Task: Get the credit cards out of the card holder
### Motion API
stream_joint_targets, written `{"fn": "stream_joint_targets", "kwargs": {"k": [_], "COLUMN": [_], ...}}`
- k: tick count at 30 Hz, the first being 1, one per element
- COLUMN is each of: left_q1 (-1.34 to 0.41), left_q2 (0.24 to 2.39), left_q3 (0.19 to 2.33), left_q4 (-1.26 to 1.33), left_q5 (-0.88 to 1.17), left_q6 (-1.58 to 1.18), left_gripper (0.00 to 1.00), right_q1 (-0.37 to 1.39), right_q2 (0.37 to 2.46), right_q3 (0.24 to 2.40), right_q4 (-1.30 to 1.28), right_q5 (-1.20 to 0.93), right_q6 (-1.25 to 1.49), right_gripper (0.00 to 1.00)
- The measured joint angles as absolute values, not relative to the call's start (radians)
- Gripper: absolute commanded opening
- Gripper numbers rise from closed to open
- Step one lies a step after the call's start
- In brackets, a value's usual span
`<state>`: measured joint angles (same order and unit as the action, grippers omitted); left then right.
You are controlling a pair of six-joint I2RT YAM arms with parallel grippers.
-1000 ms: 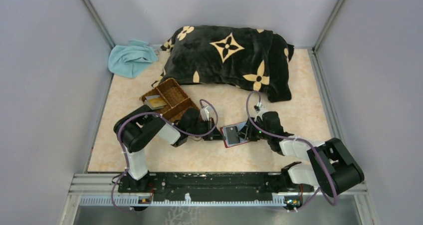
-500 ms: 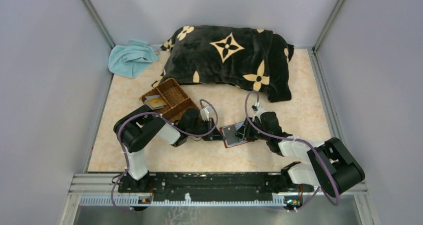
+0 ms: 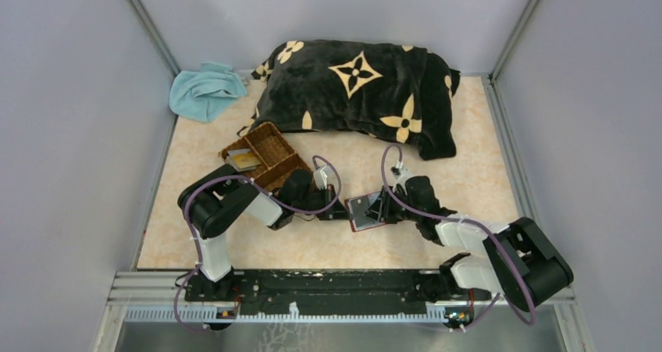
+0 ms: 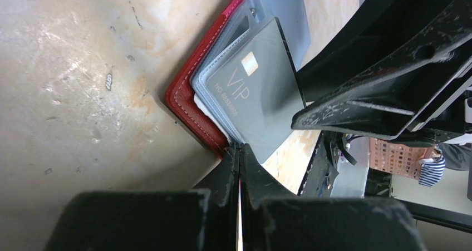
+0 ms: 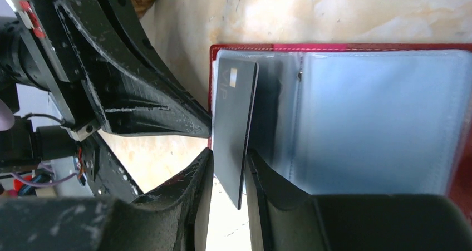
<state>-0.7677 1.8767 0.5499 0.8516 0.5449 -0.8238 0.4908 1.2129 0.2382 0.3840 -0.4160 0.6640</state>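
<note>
Your right gripper (image 5: 228, 176) has edged a touch closer to the left gripper (image 4: 239, 162) since a second ago, and the open red card holder (image 5: 356, 112) has stayed where it was. The grey VIP card (image 5: 234, 117) stands on edge between the right jaws, which are still open around its near end. Its long axis runs straight out ahead of the fingertips, and its far end is still in the sleeve, at the side of the holder where the left jaws are clenched on a corner. Once the jaws close on it, draw straight back along that axis: bare table (image 3: 484, 149) lies behind your right jaws, while the left fingers (image 5: 139, 95) crowd the space just ahead and to one side.
</note>
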Motion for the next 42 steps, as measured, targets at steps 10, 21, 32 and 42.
{"fn": "stream_joint_targets", "kwargs": {"k": [10, 21, 32, 42], "left_q1": [-0.768, -0.768, -0.768, -0.768], "left_q2": [1.877, 1.877, 1.877, 1.877], "left_q3": [0.549, 0.541, 0.534, 0.532], "left_q4": [0.852, 0.862, 0.871, 0.876], "left_q5": [0.545, 0.544, 0.544, 0.544], "left_q6": [-0.824, -0.827, -0.836, -0.838], "left_gripper": [0.0, 0.0, 0.0, 0.0], "right_q1": [0.539, 0.543, 0.542, 0.49], "right_q2": [1.245, 1.232, 1.191, 1.14], "right_q3": [0.263, 0.265, 0.278, 0.278], "right_q4": [0.398, 0.371, 0.311, 0.277], "right_q5": [-0.416, -0.399, -0.378, -0.387], "right_q6": [0.677, 0.673, 0.662, 0.653], "right_gripper": [0.28, 0.28, 0.28, 0.28]}}
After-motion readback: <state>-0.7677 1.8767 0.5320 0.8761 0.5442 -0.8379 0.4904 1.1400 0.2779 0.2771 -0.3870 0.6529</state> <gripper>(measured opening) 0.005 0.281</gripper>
